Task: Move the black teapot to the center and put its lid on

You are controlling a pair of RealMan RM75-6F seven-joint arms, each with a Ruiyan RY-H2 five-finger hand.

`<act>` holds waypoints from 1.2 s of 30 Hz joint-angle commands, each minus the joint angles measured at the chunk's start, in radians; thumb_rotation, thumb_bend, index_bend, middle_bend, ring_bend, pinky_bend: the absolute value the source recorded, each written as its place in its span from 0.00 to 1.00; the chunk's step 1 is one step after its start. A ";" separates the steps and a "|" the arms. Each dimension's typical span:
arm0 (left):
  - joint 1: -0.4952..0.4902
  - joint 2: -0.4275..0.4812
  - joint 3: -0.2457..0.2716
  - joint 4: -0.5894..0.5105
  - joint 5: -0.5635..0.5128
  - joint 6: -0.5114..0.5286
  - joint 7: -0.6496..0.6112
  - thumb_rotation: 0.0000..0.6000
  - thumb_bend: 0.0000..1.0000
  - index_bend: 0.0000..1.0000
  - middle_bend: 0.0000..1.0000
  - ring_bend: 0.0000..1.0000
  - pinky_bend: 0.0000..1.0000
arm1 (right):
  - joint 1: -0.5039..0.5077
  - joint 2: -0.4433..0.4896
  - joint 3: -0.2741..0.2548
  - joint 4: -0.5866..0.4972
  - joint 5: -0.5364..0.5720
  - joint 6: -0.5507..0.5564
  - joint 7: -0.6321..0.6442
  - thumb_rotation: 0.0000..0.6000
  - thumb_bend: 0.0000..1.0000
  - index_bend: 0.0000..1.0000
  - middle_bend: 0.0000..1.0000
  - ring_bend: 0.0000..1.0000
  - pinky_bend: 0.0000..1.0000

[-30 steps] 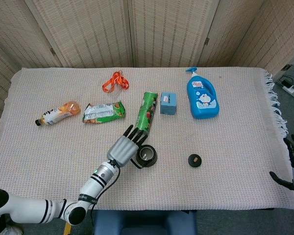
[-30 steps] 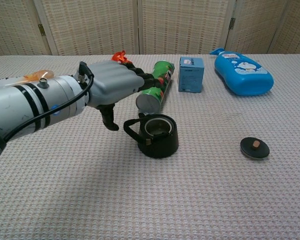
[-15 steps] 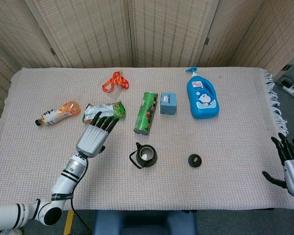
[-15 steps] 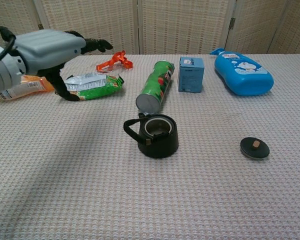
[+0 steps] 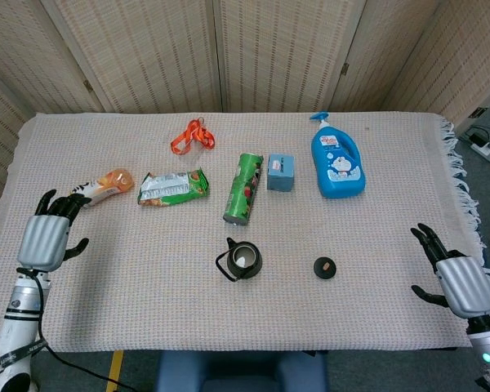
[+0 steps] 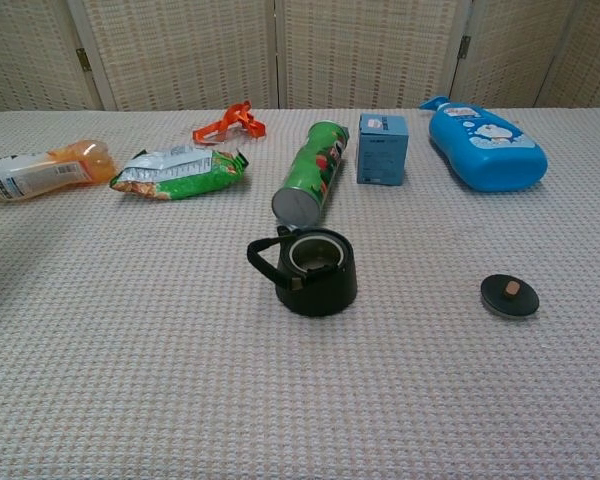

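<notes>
The black teapot sits open near the bench's middle; its lid lies apart to the teapot's right. A clumsy pinch on the small knob could slide or drop the lid. Both hands hover empty, fingers spread: left hand far left of the teapot, right hand beyond the lid.

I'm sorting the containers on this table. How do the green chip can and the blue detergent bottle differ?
The green chip can is a slim, straight cylinder; the blue detergent bottle is broad and flattish. The can's near end is a plain metal disc; the bottle's far end carries a pump top. The can lies nearer the black teapot, the bottle further right. Both lie on their sides.
</notes>
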 commanded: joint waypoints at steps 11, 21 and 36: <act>0.130 0.018 0.046 0.013 0.070 0.064 -0.034 1.00 0.19 0.23 0.19 0.21 0.04 | 0.153 -0.080 0.010 -0.020 0.011 -0.201 -0.149 1.00 0.18 0.07 0.21 0.76 0.71; 0.146 0.026 0.033 -0.007 0.092 0.029 -0.025 1.00 0.20 0.23 0.19 0.20 0.04 | 0.281 -0.163 0.022 -0.001 0.107 -0.400 -0.297 1.00 0.18 0.11 0.23 0.80 0.74; 0.177 0.031 0.009 0.000 0.093 0.008 -0.039 1.00 0.19 0.23 0.19 0.19 0.01 | 0.390 -0.294 0.011 0.103 0.200 -0.524 -0.394 1.00 0.18 0.18 0.27 0.81 0.74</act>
